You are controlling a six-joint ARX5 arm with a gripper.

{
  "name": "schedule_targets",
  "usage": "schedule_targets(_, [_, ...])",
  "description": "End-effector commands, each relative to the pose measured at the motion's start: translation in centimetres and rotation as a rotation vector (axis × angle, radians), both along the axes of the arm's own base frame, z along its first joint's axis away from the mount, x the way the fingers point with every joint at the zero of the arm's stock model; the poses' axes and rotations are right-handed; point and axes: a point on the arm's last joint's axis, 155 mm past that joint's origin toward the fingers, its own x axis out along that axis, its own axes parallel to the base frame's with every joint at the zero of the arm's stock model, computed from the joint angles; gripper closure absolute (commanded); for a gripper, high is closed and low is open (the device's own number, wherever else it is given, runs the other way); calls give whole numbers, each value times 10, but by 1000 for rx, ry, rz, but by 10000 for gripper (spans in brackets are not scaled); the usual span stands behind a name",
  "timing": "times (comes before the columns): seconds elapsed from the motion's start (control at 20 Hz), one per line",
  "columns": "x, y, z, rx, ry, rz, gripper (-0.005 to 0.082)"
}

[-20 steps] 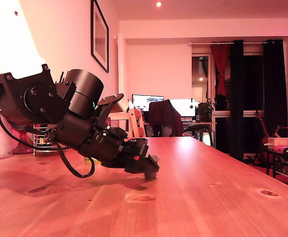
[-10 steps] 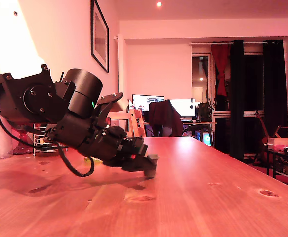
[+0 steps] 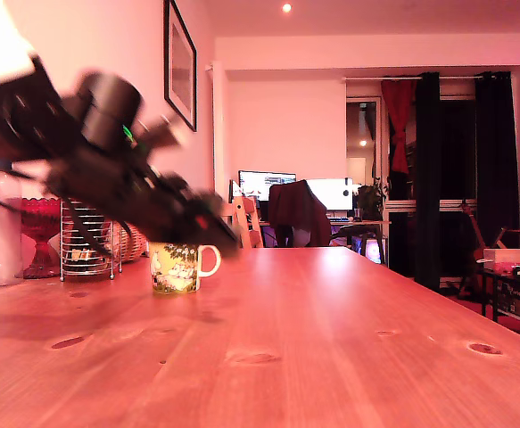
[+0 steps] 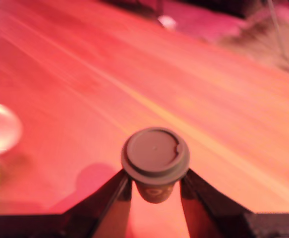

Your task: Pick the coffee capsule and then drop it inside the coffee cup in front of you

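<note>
Above the wooden desk (image 3: 331,339), the pincer (image 4: 155,186) grips the coffee capsule (image 4: 155,161) by its tapered body just under the wide rim, moulded lid facing the wrist camera. Small and probably light, thin-walled and smooth, it calls for a gentle squeeze below the flange. The coffee cup (image 3: 177,267) stands nearby, under the blurred arm (image 3: 108,169).
</note>
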Motion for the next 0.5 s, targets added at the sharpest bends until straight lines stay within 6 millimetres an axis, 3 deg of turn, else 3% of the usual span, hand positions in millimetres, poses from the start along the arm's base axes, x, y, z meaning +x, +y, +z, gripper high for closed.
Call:
schedule_targets(0.0, [6,12,5,5,-7,31,558])
schedule_targets(0.45, [39,85,18,11,-22,205,558])
